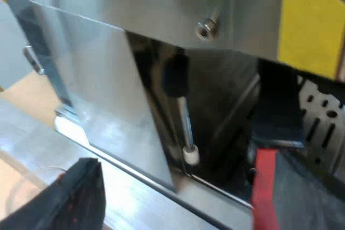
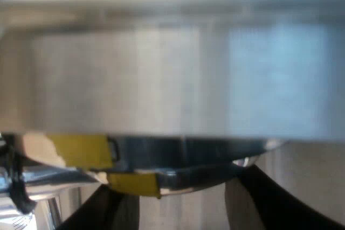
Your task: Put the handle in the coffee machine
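The espresso machine [image 1: 113,106] stands close before my left gripper [image 1: 183,197], its steel front and dark recess in sight. The handle's red end [image 1: 265,187] rises just inside one of my left fingers [image 1: 310,197], under a dark part near the drip tray; whether they touch I cannot tell. The other left finger [image 1: 75,197] is far from it, so this gripper is open. My right gripper [image 2: 178,187] sits right under the machine's steel panel [image 2: 172,79], its dark fingers [image 2: 102,208] apart, with a dark curved rim [image 2: 178,176] at their tips.
A steam wand [image 1: 186,127] with a black knob and white tip hangs in the recess. The slotted drip tray [image 1: 323,122] lies beside the red end. Yellow patches [image 1: 310,20] mark the machine; another yellow patch [image 2: 81,149] shows under the panel.
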Robot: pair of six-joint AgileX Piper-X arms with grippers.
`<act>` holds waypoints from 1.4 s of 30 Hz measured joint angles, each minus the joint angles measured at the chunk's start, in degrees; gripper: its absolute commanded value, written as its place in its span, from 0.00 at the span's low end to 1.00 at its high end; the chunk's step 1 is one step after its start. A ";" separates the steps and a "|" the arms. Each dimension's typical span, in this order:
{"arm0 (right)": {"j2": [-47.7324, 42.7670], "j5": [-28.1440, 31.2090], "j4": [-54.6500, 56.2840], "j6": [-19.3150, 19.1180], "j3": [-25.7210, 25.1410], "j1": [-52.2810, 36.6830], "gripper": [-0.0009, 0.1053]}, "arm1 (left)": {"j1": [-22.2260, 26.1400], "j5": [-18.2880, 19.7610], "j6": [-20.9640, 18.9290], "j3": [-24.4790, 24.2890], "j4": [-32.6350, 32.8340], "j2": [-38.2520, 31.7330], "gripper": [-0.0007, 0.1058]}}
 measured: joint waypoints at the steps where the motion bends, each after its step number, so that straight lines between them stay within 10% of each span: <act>1: 0.00 0.00 0.00 0.00 0.00 0.00 0.37 | -0.02 -0.48 -1.21 -1.83 0.38 0.00 0.63; 5: 0.00 0.00 0.00 0.00 0.00 0.00 0.37 | -0.02 -4.10 -3.95 -6.16 0.37 0.00 0.49; 10: 0.00 0.00 0.00 0.00 0.00 0.00 0.37 | -0.02 -8.10 -4.34 -7.62 0.13 0.00 0.03; 30: 0.00 0.00 0.00 0.00 0.00 0.00 0.37 | -12.08 -32.80 -1.53 -7.66 6.53 3.15 0.02; 42: 0.00 0.00 0.00 -0.06 0.00 0.00 0.37 | -12.12 -32.90 4.97 -10.11 19.16 3.85 0.02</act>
